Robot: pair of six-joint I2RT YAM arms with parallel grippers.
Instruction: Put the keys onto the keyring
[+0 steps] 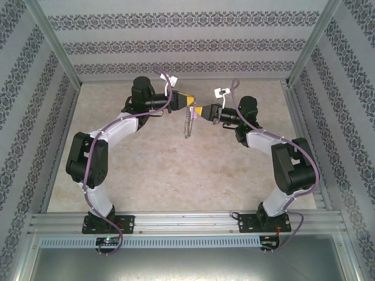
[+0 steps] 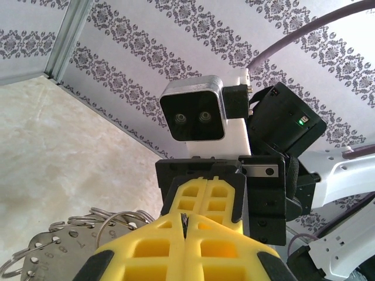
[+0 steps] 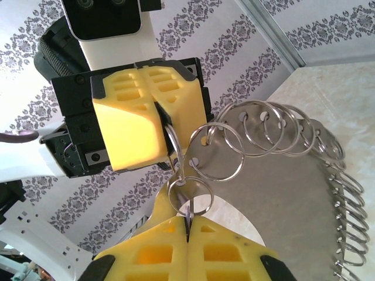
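Note:
The keyring (image 3: pixel 281 193) is a flat silvery disc with several split rings threaded through holes along its rim. In the top view the keyring (image 1: pixel 187 124) hangs edge-on between the two arms, above the table. My right gripper (image 3: pixel 188 219) is shut on one small split ring (image 3: pixel 190 196) at the disc's tip. My left gripper (image 3: pixel 146 111) faces it, shut on a neighbouring ring (image 3: pixel 171 140). In the left wrist view the left gripper (image 2: pixel 183 221) pinches a thin dark edge, and the disc (image 2: pixel 53 252) shows at lower left. The keys are out of view.
Patterned walls and metal frame posts (image 1: pixel 55 52) enclose the beige table (image 1: pixel 176 175). The two grippers (image 1: pixel 193 108) meet nearly tip to tip high over the table's far middle. The right arm's wrist camera (image 2: pixel 196 117) sits close in front of the left gripper.

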